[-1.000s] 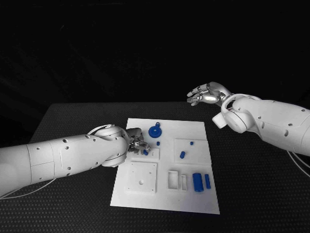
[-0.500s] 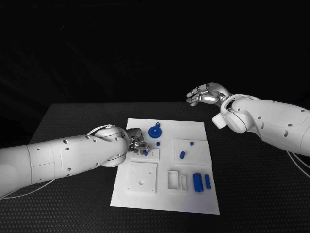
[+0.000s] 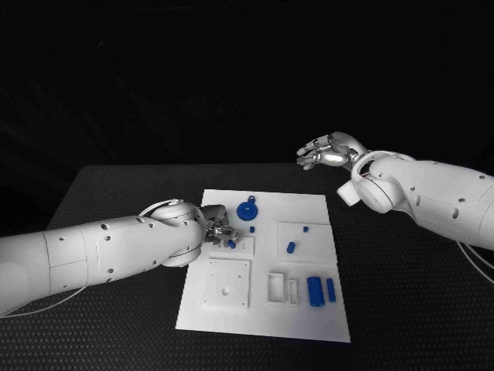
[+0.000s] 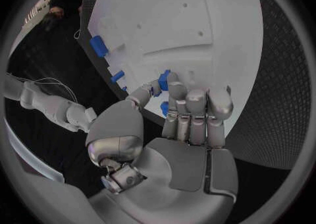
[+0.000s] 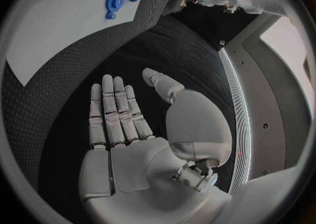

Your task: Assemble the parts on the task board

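Two hands work over the white task board, which lies in the middle of the black table. From left to right, the left hand rests on the board's left part and pinches a small blue part between thumb and fingertips. Beside it stands a blue round disc part, then two small blue pegs on a raised square, and two blue bars beside a rectangular frame. The right hand hovers beyond the board's far right corner, fingers apart, holding nothing.
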Controlling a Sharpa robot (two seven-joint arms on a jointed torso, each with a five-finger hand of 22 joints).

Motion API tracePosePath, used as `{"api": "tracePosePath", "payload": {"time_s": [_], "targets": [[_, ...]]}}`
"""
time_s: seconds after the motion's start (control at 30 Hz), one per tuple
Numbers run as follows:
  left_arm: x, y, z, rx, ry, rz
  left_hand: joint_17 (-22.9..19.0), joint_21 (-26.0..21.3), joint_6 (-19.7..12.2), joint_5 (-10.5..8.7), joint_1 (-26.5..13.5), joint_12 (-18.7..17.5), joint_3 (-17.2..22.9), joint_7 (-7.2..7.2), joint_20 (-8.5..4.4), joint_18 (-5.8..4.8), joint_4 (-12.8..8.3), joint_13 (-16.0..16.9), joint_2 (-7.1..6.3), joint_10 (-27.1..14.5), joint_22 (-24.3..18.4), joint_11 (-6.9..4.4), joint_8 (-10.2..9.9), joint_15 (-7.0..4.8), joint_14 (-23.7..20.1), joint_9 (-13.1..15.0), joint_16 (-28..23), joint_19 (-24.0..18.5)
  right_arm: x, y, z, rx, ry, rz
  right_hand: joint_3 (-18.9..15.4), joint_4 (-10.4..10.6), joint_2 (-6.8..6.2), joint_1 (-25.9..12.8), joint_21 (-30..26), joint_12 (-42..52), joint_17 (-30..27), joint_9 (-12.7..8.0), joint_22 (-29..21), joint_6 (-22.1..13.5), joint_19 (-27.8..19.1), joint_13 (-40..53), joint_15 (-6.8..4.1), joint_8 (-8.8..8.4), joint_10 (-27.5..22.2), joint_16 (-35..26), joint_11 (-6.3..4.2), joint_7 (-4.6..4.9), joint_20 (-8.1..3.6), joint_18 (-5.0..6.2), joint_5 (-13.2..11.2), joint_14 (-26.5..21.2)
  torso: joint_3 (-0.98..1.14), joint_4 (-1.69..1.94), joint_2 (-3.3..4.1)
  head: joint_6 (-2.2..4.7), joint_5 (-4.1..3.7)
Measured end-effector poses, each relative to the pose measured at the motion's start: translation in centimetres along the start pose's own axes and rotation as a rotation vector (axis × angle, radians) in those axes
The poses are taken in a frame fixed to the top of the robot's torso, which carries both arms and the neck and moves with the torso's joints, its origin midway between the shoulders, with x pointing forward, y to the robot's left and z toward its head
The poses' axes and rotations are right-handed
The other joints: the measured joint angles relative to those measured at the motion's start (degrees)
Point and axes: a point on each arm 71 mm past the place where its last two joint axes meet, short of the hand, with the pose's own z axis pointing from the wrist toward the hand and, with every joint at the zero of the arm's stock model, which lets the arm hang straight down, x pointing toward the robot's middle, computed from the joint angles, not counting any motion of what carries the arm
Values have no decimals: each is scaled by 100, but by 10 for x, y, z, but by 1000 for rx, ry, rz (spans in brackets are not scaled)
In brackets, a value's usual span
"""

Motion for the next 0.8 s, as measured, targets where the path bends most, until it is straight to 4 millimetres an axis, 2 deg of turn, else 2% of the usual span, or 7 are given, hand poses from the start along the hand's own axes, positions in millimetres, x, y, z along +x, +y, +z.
{"api": "tracePosePath", "payload": {"time_s": [0.4, 0.67, 0.8], "targets": [[1, -1, 0, 3, -3, 8, 0, 0, 6, 0, 0, 0, 0, -5, 0, 0, 0, 5, 0, 2, 0, -2, -4, 0, 1, -8, 0, 0, 2, 1, 0, -2, 4, 2, 0, 0, 0, 0, 0, 0, -5, -5, 0, 0, -21, -13, 0, 0, 0, 0, 0, 0, 20, 0, 22, 0, 1, 3, 0, 2, 3], [3, -3, 1, 16, -21, 49, -1, 0, 120, 0, -2, 0, 1, -69, -1, 0, 1, 6, 2, 85, -1, -84, -3, -8, 12, -14, 0, 1, 2, 1, -1, -2, 5, 2, -9, 9, 18, -18, -22, 0, -5, -12, 10, 0, -21, -22, -4, 0, 0, -10, 0, 0, 20, -1, 72, 4, 0, 0, 2, 2, -3], [4, -5, 0, 25, -30, 74, -1, 0, 112, 0, -2, 0, 1, -92, -1, -1, 1, 10, 2, 86, -1, -85, -2, -8, 16, -21, 0, 1, 2, 1, -1, -3, 6, 2, -16, 16, 23, -23, -22, 0, -5, -14, 11, 0, -21, -28, -4, 0, 0, -21, 0, 0, 21, 0, 85, 4, 0, 0, 2, -7, -8]]}}
